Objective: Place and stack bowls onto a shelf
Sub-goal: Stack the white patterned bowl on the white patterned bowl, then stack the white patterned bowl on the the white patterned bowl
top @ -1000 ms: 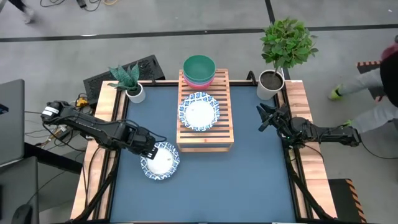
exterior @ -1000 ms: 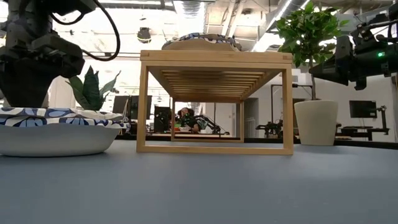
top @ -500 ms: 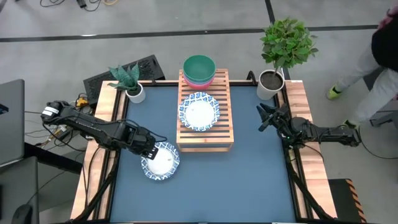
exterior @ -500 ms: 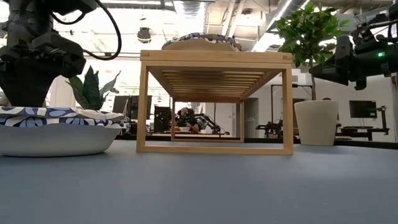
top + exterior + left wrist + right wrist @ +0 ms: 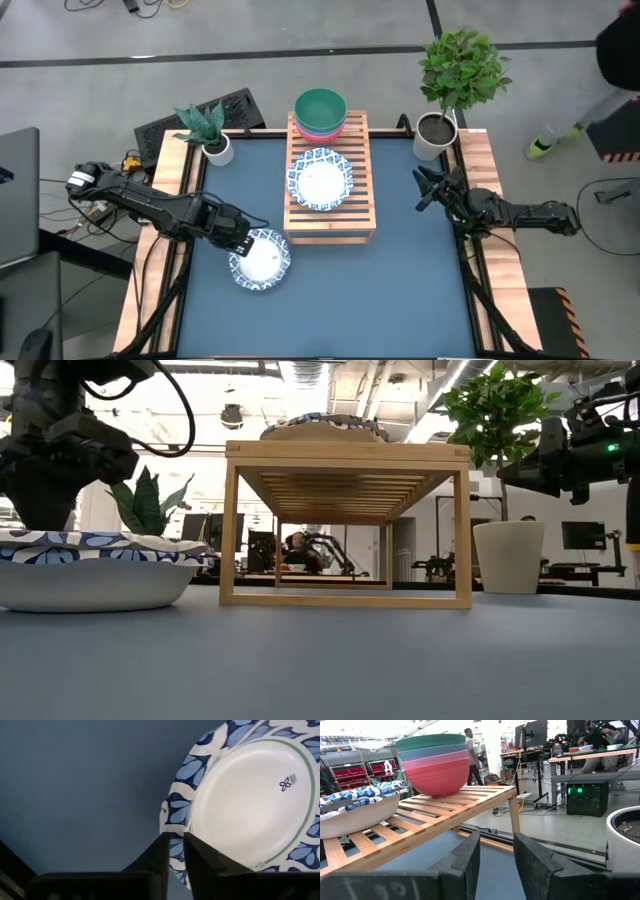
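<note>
Patterned bowl (image 5: pixel 259 260) on table; several bowls (image 5: pixel 320 112) on shelf (image 5: pixel 360 215).

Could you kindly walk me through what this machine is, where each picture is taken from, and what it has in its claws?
It is a robot with two dark arms at a blue table. One picture looks straight down, one sits level with the tabletop, and two come from cameras on the wrists. A wooden shelf holds a stack of green, blue, pink and red bowls, plus a patterned bowl. The left claw is pinching the rim of a second patterned bowl on the table. The right claw waits open, holding nothing, near a potted plant.
</note>
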